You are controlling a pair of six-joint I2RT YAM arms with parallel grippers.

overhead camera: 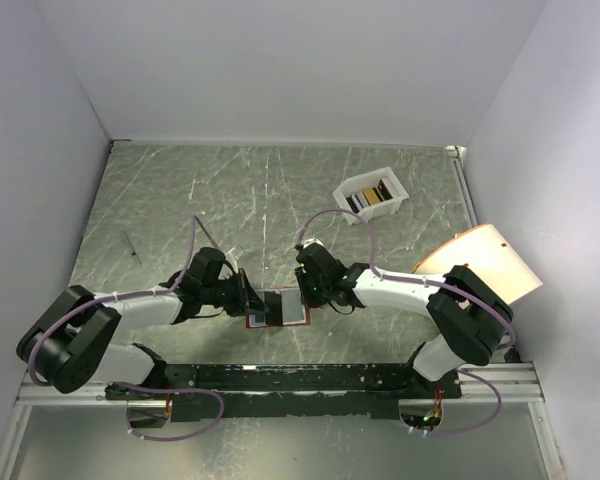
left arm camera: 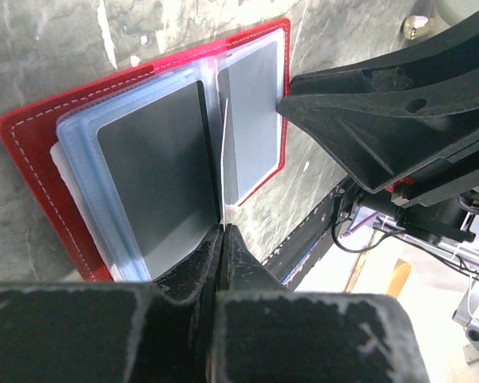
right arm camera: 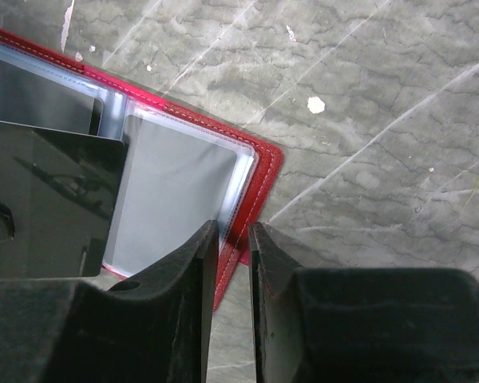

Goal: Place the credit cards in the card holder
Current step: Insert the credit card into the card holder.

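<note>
The red card holder (overhead camera: 251,322) lies open on the table between both arms. Its pale blue-grey pockets hold grey cards (left arm camera: 156,183). My left gripper (left arm camera: 223,231) is shut on a dark credit card standing edge-on along the spine. In the right wrist view that card (right arm camera: 52,207) shows as a dark glossy sheet lifted over the holder's left half. My right gripper (right arm camera: 233,227) is a narrow gap open, its tips over the holder's red right edge (right arm camera: 259,171) with nothing between them. More credit cards (overhead camera: 372,197), orange, yellow and dark, stand in a white box.
The white open-topped box (overhead camera: 352,185) sits at the back right. A pale orange sheet (overhead camera: 480,262) leans at the right wall. A thin dark stick (overhead camera: 130,247) lies at the left. A black rail (overhead camera: 280,378) runs along the near edge.
</note>
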